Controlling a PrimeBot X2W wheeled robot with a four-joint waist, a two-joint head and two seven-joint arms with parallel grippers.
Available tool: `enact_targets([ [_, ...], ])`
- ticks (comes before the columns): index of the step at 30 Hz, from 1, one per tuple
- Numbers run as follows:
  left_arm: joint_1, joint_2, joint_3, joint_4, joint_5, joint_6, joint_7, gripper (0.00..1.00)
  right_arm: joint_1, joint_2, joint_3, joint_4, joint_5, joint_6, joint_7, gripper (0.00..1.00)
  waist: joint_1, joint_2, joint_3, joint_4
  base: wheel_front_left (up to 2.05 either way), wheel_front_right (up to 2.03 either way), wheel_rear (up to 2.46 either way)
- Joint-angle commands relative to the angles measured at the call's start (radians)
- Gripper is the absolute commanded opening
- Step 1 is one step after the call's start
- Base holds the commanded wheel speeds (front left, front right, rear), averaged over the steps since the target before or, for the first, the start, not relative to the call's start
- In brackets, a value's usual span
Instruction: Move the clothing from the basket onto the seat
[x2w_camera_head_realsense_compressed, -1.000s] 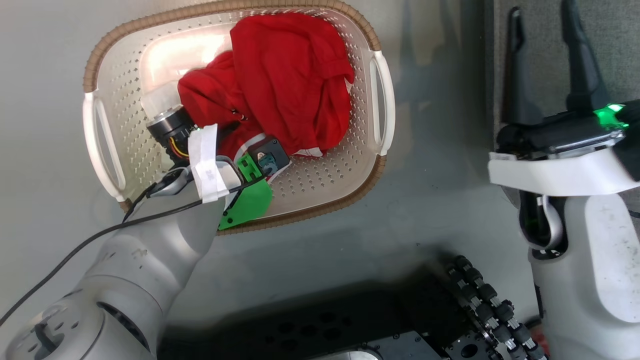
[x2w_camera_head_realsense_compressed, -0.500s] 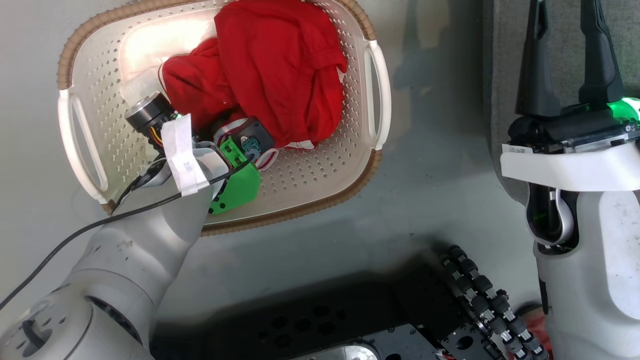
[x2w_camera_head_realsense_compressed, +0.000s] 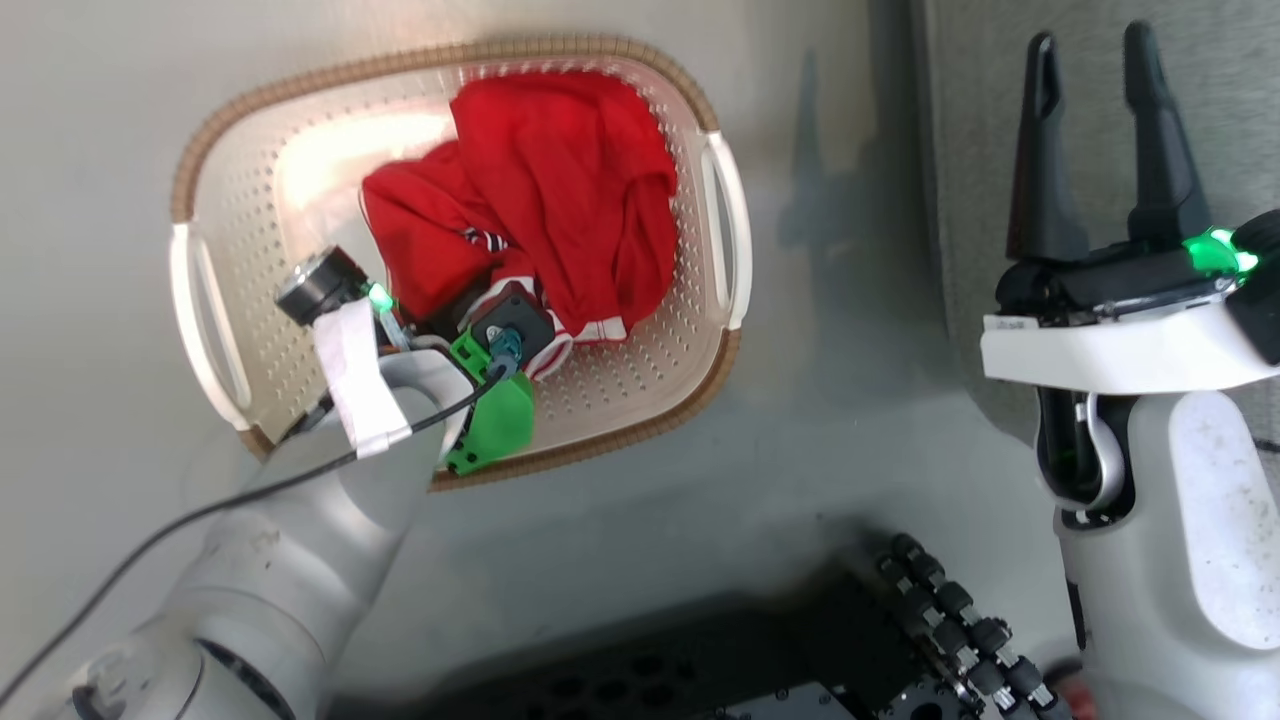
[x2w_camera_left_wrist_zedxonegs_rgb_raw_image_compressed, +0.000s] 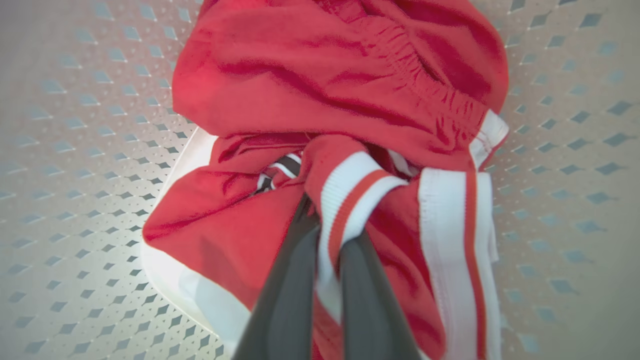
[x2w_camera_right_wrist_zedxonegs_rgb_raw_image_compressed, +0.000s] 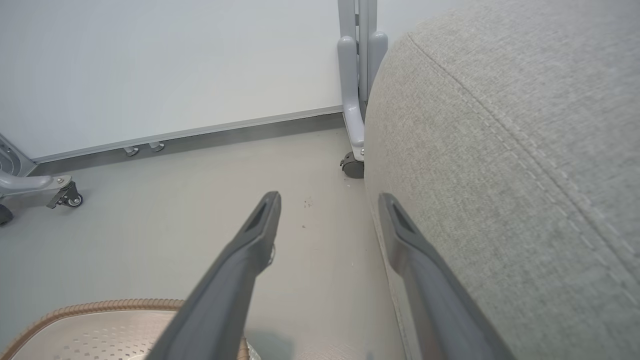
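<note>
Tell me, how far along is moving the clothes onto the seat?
Nothing looks done: the clothing lies in the basket, and the visible seat is bare. In hand: the left gripper is shut on a striped trim. Left: lifting and carrying both garments over; the right gripper hangs open.

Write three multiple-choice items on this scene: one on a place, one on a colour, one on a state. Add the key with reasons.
1. Where does the clothing lie?
A. in the basket
B. on a shelf
C. on a table

2. What colour is the basket's rim?
A. blue
B. brown
C. black

3. How is the left end effector?
A. open above the basket
B. shut, empty
C. shut on the clothing

Key: 1 A, the red garments lie inside it; 2 B, the woven-look rim is brown; 3 C, its fingers pinch the striped trim.
</note>
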Motion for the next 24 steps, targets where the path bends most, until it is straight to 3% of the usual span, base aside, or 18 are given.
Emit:
enact_targets([
  [1,0.032,0.001,0.019,-0.016,-0.025,0.010,-0.008,0.00,0.018,-0.003,0.004,0.008,0.006,-0.002,-0.003,1.00,0.0000,-0.0001,-0.107,0.005,0.00,0.00,0.00],
  [7,0.140,0.055,0.118,-0.204,-0.100,0.052,-0.010,0.00,0.058,-0.003,0.033,0.033,-0.029,-0.002,-0.003,1.00,0.0000,-0.0001,-0.256,0.011,0.00,0.00,0.00],
  [14,0.324,0.121,0.227,-0.458,-0.104,0.090,-0.010,0.00,0.136,-0.003,0.047,0.061,-0.060,-0.002,-0.003,1.00,0.0000,-0.0001,-0.451,0.036,0.00,0.00,0.00],
  [24,0.544,0.121,0.392,-0.692,-0.069,0.106,-0.011,0.00,0.247,-0.010,0.080,0.109,-0.079,-0.002,-0.003,1.00,0.0000,-0.0001,-0.683,0.086,0.00,0.00,0.00],
])
